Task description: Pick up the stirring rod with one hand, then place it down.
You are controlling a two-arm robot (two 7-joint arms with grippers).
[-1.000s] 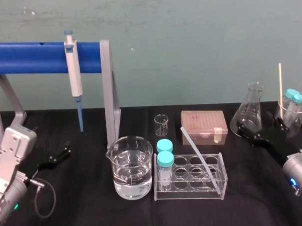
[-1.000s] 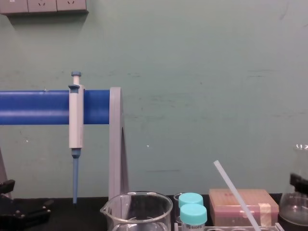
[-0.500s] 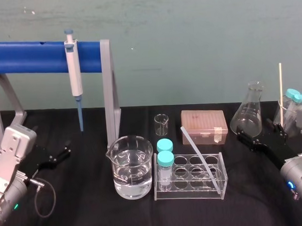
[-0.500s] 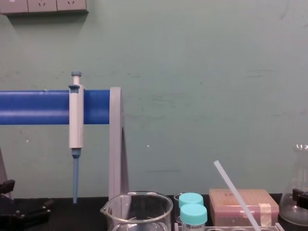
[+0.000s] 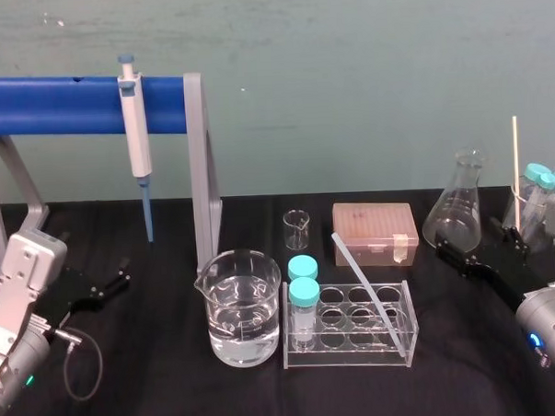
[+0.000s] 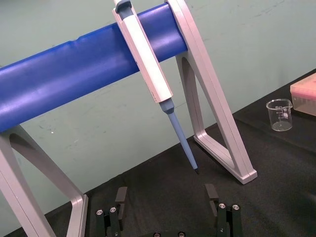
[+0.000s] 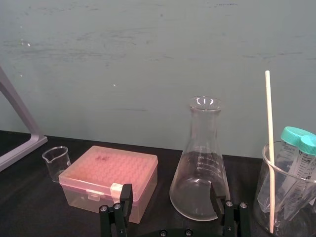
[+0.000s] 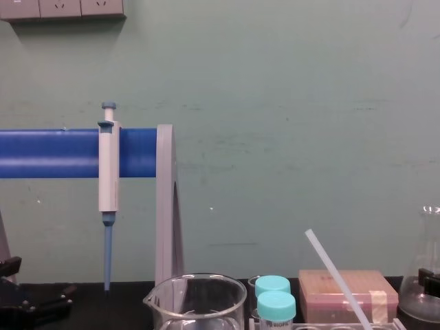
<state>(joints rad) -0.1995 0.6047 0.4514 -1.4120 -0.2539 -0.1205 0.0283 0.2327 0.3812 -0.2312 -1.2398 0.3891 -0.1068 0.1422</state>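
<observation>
Lowered a touch, my right claw [image 7: 170, 195] sits by the flask [image 5: 457, 209], holding nothing.
It gapes wide at the head view's lower right. The rod [image 5: 362, 280] leans untouched in the rack [image 5: 348, 354] at mid-frame, so pick-up and set-down both remain. My left claw [image 6: 166, 195] idles wide and empty at lower left.

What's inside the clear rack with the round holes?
Two teal-capped tubes stand in the left holes of the rack; the stirring rod leans into its right side. The rod's bottom tip rests at the rack's front-right corner.
</observation>
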